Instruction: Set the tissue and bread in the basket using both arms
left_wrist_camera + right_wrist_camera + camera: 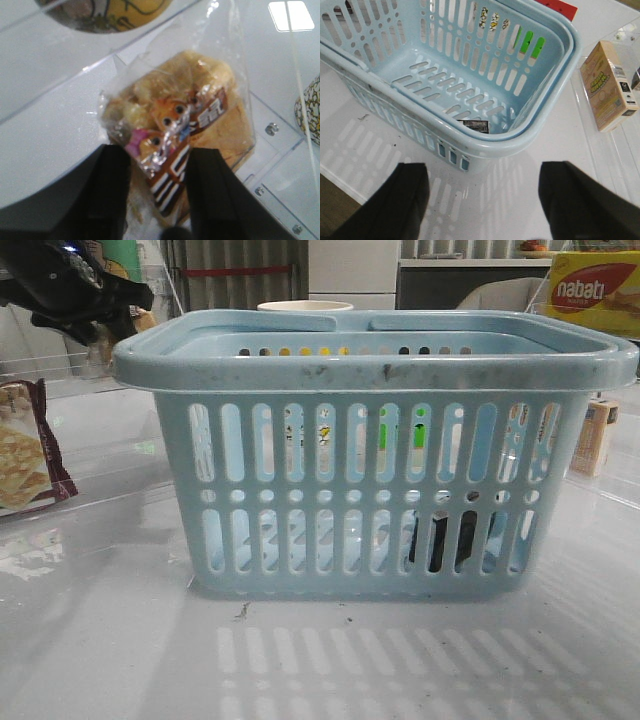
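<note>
The light-blue basket [370, 365] stands in the middle of the table. The dark tissue pack [440, 540] lies on its floor, seen through the front slots. It also shows in the right wrist view [472, 125], in the basket's near corner. My left gripper [159, 152] is shut on one end of the bread [200, 100], golden-brown in a clear packet, and holds it above the table. The left arm [70, 285] is raised at the far left, behind the basket. My right gripper [485, 170] is open and empty, over the table just outside the basket's rim [530, 145].
A maroon-edged cracker bag [25, 455] lies at the left. A small tan carton [595, 435] stands to the right of the basket and also shows in the right wrist view [610, 85]. A yellow-red nabati box [595, 290] sits at the back right. A pale cup rim [305, 306] shows behind the basket.
</note>
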Tool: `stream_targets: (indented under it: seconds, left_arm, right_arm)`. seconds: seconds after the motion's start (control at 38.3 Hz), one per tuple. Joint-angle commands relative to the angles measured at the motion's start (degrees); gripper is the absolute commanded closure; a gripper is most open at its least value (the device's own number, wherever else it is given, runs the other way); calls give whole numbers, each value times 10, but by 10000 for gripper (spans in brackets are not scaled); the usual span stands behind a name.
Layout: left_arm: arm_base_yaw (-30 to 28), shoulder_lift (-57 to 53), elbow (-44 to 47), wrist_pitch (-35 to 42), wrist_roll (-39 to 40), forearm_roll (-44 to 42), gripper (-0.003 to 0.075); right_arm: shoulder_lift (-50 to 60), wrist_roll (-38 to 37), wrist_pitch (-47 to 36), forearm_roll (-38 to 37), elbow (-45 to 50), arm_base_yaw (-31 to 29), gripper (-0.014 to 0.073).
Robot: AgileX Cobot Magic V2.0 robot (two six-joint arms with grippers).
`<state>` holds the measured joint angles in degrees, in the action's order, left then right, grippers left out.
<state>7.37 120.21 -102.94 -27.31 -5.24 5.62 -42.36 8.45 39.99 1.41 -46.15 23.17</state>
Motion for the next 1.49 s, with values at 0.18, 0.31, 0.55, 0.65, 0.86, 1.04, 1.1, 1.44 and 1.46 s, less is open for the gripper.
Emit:
stream_targets:
  seconds: [0.18, 0.31, 0.55, 0.65, 0.86, 1.04, 1.1, 1.44, 1.46]
  left_arm:
    - [0, -94, -23, -8, 0, 20, 626]
    - [2, -153, -23, -32, 0, 33, 629]
    - [51, -267, 19, -72, -34, 47, 629]
    - [100, -314, 73, -58, -70, 54, 629]
    - [217, -349, 147, -51, -93, 52, 629]
    - [287, -325, 178, -46, -101, 51, 629]
    - [298, -312, 178, -48, -101, 51, 622]
    - [305, -278, 176, -36, -101, 51, 255]
    - [305, -282, 176, -36, -101, 51, 255]
  right_arm:
    - [3, 6, -40, -4, -15, -1, 26]
    - [3, 6, -40, -4, -15, -1, 26]
    - [3, 6, -40, -4, -15, -1, 26]
    - [3, 6, -40, -4, -15, -1, 26]
    - [3, 6, -40, -4, -15, -1, 26]
    - [3, 6, -40, -4, -15, -1, 26]
    - [3, 6, -40, -4, -15, -1, 26]
    - [3, 6, -40, -4, -15, -1, 26]
    - [3, 6, -40, -4, -15, -1, 26]
